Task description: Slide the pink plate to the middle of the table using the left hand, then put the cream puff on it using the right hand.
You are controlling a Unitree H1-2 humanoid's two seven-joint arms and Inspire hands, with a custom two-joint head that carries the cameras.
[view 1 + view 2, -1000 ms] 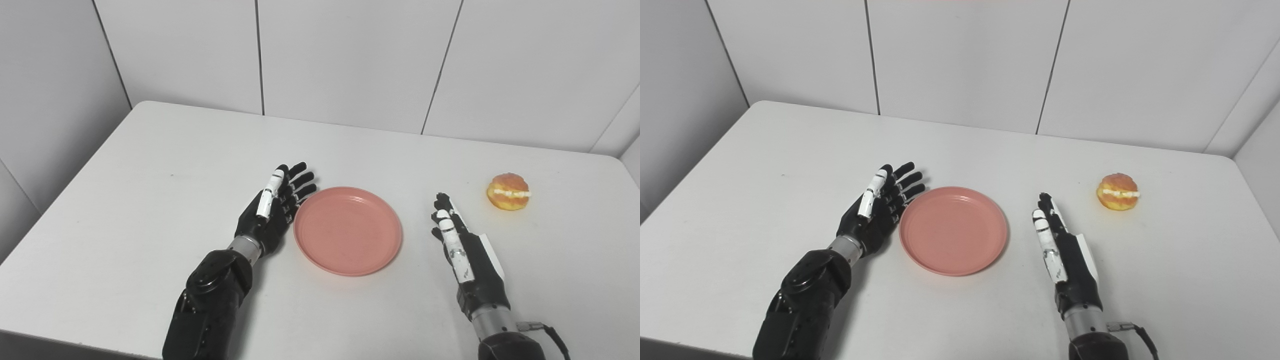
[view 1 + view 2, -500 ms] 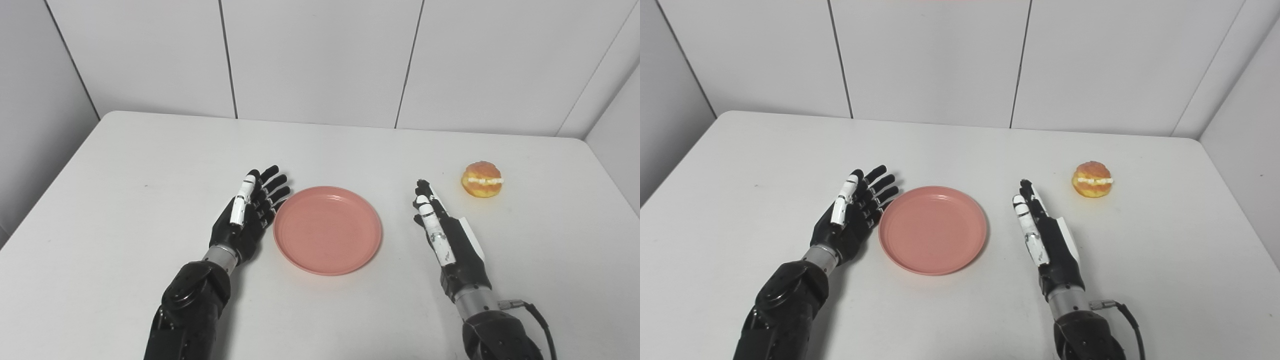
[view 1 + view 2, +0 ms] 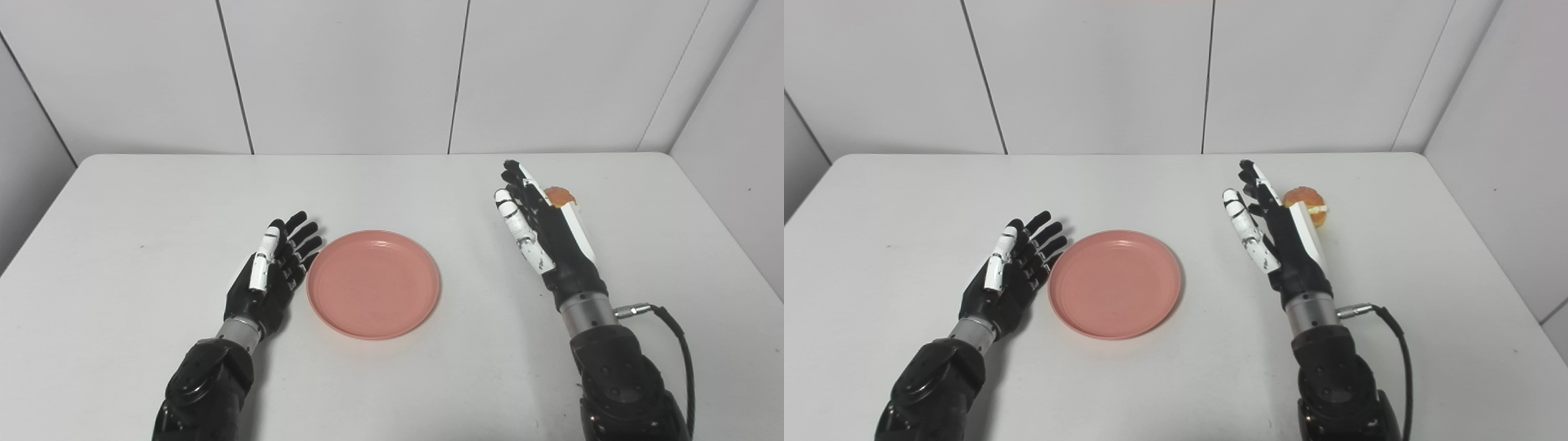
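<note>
Fingers [image 3: 1254, 184] of the right hand [image 3: 1274, 236] spread empty beside the cream puff [image 3: 1306, 199]; the left hand [image 3: 1013, 269], also spread, rests at the pink plate's [image 3: 1115, 283] nine o'clock.

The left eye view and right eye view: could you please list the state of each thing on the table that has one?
Round pink plastic plate: flat, empty, mid-table.
Golden cream puff with white filling: on the table, ungrasped, partly hidden behind the right hand.
Left hand: open, fingers spread beside the plate's left rim.
Right hand: open, holding nothing.
</note>
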